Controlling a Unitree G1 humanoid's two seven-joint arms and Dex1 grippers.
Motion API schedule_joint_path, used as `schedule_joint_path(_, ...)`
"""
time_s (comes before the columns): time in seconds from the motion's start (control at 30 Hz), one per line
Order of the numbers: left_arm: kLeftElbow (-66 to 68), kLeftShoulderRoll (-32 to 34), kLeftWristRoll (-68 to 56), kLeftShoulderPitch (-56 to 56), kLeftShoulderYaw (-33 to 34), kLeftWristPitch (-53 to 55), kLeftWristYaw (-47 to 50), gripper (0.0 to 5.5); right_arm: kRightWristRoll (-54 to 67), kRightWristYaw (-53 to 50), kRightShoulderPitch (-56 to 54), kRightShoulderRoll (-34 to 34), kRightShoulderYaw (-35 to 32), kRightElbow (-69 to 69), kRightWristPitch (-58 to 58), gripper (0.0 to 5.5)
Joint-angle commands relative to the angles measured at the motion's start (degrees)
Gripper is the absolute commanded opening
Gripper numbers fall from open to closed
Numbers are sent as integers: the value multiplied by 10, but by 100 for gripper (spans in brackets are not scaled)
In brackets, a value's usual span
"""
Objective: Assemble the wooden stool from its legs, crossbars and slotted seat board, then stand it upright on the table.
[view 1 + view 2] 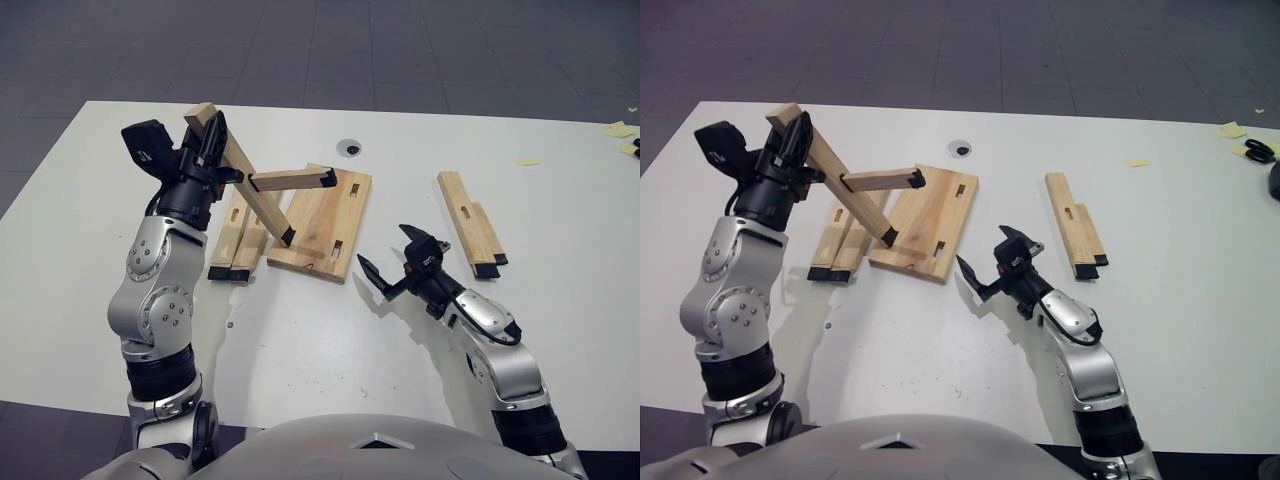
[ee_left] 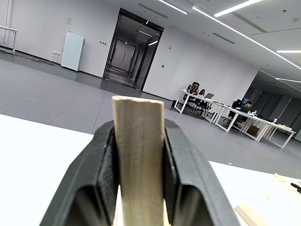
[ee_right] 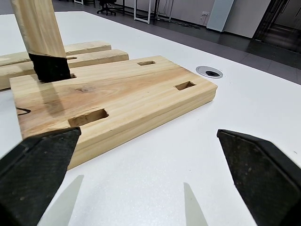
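The left jaws pinch the upper end of a tilted leg [image 1: 255,195], whose black-capped lower end meets the slotted seat board [image 1: 325,225]. A crossbar [image 1: 295,180] projects from the leg's midsection. The seat board lies flat on the white surface [image 1: 300,340]. The right jaws are spread, empty, just beside the board's near corner. Two legs [image 1: 238,245] lie left of the board; two further pieces [image 1: 470,220] lie well apart to its right.

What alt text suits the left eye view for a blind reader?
The left gripper holds a wooden leg with a crossbar tilted, its lower end at the slotted seat board on the white table. The open right gripper hovers beside the board.
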Motion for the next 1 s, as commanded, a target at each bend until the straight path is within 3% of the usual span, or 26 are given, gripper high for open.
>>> schedule_joint_path(0.03,-7,1,5,-34,2,-1,4,103,-2,-2,-1,1,1,-1,-2,540)
schedule_joint_path(0.2,-7,0,5,-53,1,1,5,103,-1,-2,-1,1,1,-1,-2,540)
schedule_joint_path(0.6,31,-21,43,26,-27,-32,-19,103,1,2,-9,-4,-5,2,0,540)
schedule_joint_path(1.0,8,10,37,21,4,-22,-23,103,1,1,-5,-2,-4,-1,-2,540)
